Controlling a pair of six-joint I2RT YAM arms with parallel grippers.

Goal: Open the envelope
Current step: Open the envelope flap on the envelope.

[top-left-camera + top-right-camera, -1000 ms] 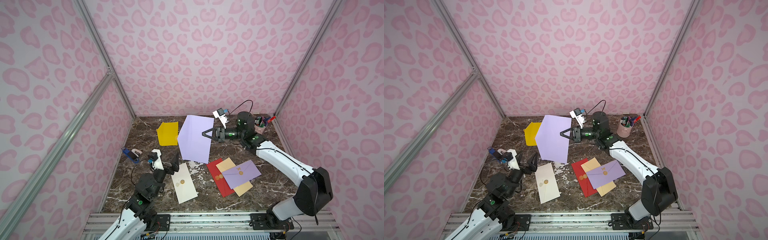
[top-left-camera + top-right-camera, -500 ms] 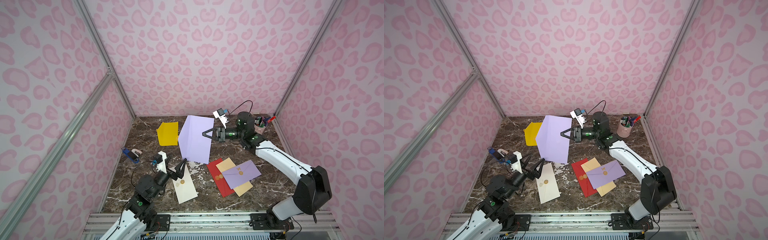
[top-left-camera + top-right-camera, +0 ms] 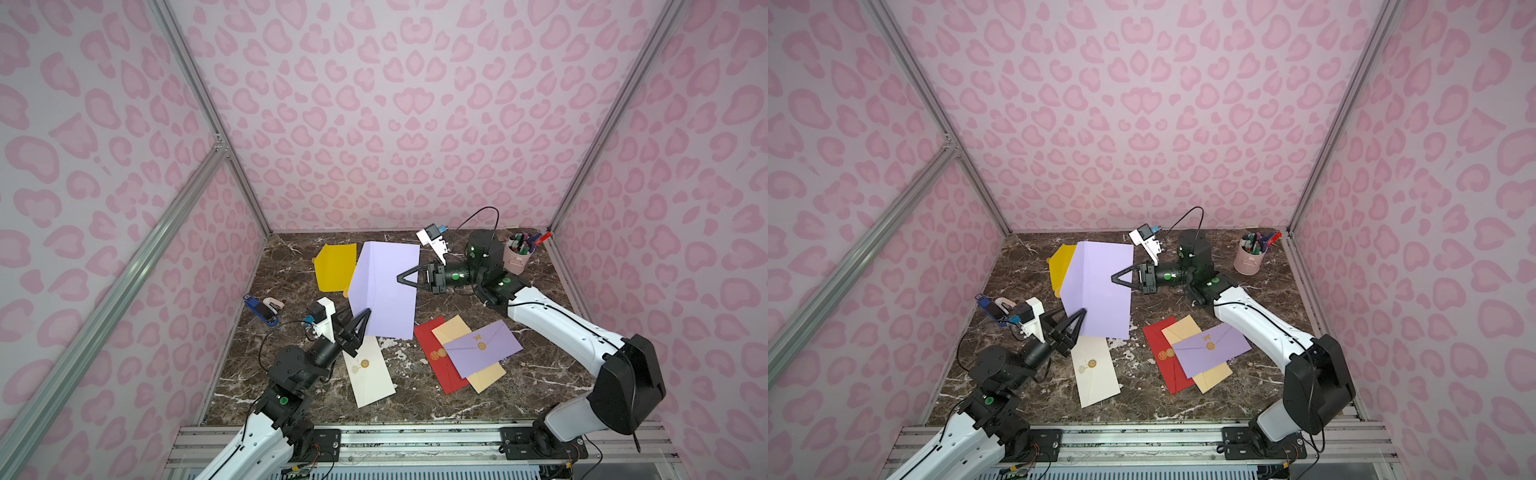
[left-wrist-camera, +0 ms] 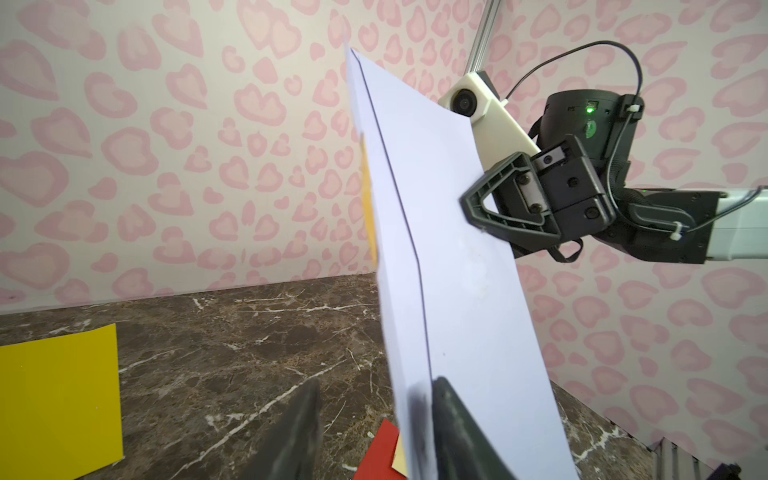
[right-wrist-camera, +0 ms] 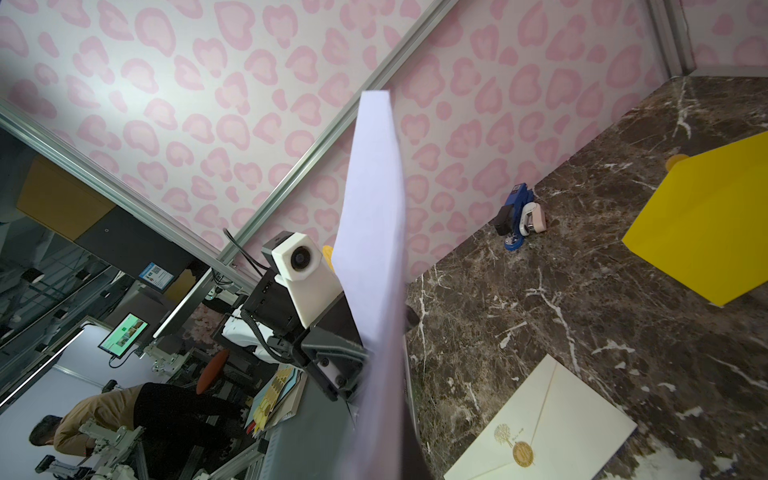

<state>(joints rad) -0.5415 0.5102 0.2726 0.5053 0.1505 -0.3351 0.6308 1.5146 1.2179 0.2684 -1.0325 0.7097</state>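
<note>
Lavender paper envelope (image 3: 384,286), large and rectangular, is hanging tilted on edge above the dark marble tabletop (image 3: 540,374), lifted off its surface in both top views. My right gripper (image 3: 400,277) is pinching the envelope's side edge over the tabletop's back half, jaws closed on the paper. My left gripper (image 3: 366,313) is straddling the corner nearest the tabletop's front, jaws partly apart: one finger (image 4: 453,415) is touching paper, the other standing off.

Robotics lab: pink-print booth walls (image 3: 374,124) on alu frame (image 3: 190,70), monitor (image 5: 123,335) & other rigs (image 5: 104,449) outside.
</note>
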